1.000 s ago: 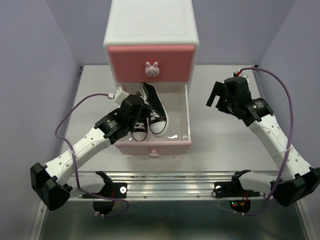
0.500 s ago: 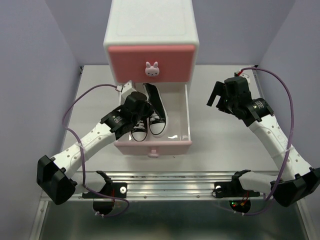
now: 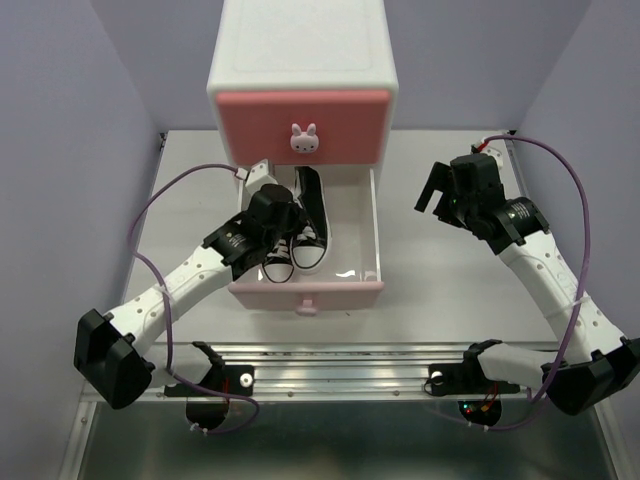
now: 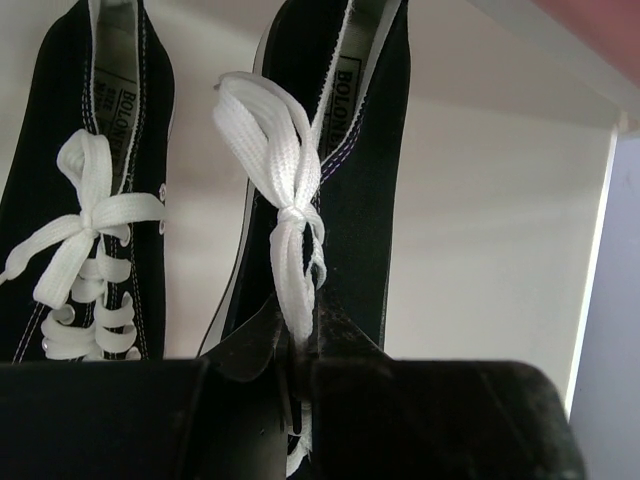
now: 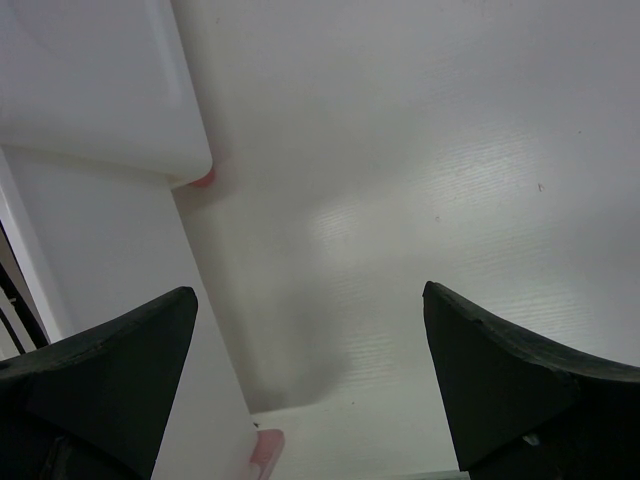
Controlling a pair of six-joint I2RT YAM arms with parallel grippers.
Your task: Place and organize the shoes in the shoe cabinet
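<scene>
The shoe cabinet [image 3: 300, 60] stands at the far middle of the surface [image 3: 440, 280], its upper drawer [image 3: 250, 125] closed behind the bunny knob [image 3: 304, 138] and its lower drawer [image 3: 340, 291] pulled out toward the arm bases. Two black sneakers lie side by side in the half of that drawer toward the cabinet's left wall, heels in under the cabinet body and toes toward the drawer front; the other half is bare. No orange sneaker shows in any view. The left gripper [image 4: 300, 345] reaches down into the drawer with its fingers pressed together on the inner black sneaker [image 4: 365, 150], the one nearer the cabinet's midline, pinching it around the lace [image 4: 285, 200] and tongue rather than the sole. The outer black sneaker [image 4: 60, 150] lies just beside it, free. The right gripper [image 5: 309, 300] hovers over the surface off the cabinet's right wall, fingers spread wide and holding nothing. The hazards follow from the narrow pinch. A hold on lace and soft canvas may slip or loosen the bow, letting the sneaker twist or drop askew. Dragging it sideways may shove its neighbour out of line. Lifting it may strike the heel against the cabinet body above, and a hard pull may shift the open drawer.
</scene>
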